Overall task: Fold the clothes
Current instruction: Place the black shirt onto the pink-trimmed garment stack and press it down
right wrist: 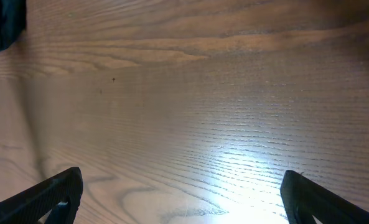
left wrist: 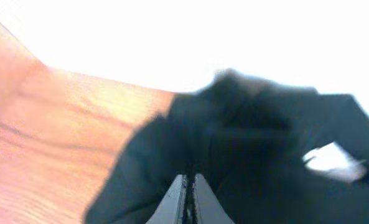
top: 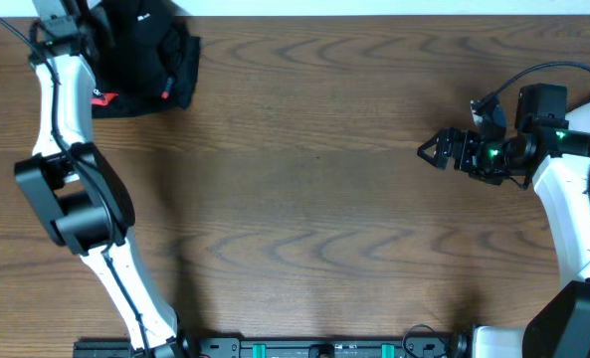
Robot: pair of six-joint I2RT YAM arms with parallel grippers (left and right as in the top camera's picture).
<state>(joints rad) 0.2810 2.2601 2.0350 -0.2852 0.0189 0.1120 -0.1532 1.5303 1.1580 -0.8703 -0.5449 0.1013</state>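
Note:
The clothes (top: 147, 62) are a bunched black heap with coral-red trim (top: 103, 98) at the table's far left corner. My left arm reaches up to that heap, where its fingers are lost against the dark fabric in the overhead view. The blurred left wrist view shows the left gripper (left wrist: 189, 186) shut, with the black clothes (left wrist: 252, 137) mounded round its tips and folds running into them. A pale patch (left wrist: 330, 160) shows on the fabric. My right gripper (top: 426, 151) hovers far right, open and empty (right wrist: 184, 196). From there the clothes (right wrist: 0, 25) show only as a dark corner.
The wooden table (top: 314, 199) stretches bare between the two arms. Its far edge (top: 374, 17) runs just behind the heap. The left arm's elbow (top: 71, 194) hangs over the left side, and both arm bases stand along the near edge (top: 314, 348).

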